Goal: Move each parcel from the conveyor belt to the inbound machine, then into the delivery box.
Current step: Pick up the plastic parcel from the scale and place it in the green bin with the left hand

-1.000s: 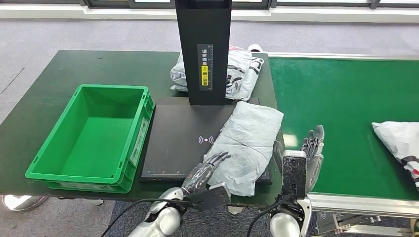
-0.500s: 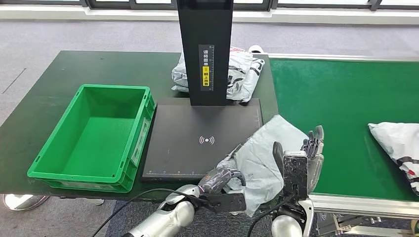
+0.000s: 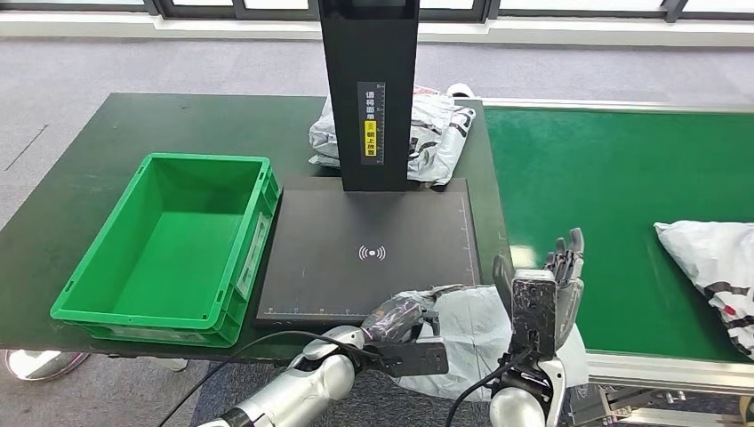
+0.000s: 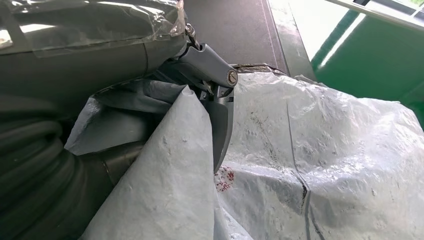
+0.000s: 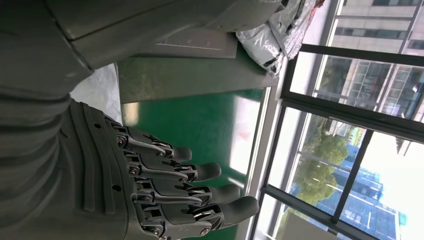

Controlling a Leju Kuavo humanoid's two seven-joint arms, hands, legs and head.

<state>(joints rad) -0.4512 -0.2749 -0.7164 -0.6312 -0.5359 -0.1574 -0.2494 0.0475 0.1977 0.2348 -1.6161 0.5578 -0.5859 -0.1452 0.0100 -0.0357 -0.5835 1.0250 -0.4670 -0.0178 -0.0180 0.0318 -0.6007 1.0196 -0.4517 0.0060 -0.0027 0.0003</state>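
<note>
Left hand (image 3: pixel 400 317) grips the grey parcel (image 3: pixel 471 334) at the near edge of the inbound machine (image 3: pixel 369 249), the bag hanging off the table's front, its lower part cut off by the right arm. In the left wrist view the crumpled film hides most of the fingers (image 4: pixel 220 125). Right hand (image 3: pixel 556 280) stands upright beside the conveyor belt (image 3: pixel 613 187), fingers straight and apart, empty. Another parcel (image 3: pixel 711 267) on the belt runs out of frame. The delivery box (image 3: pixel 169 245) sits left of the machine.

Table (image 3: pixel 107 151): dark green top, on grey floor (image 3: pixel 178 62).
Windows (image 5: pixel 350 100): dark frames; trees, buildings outside.
</note>
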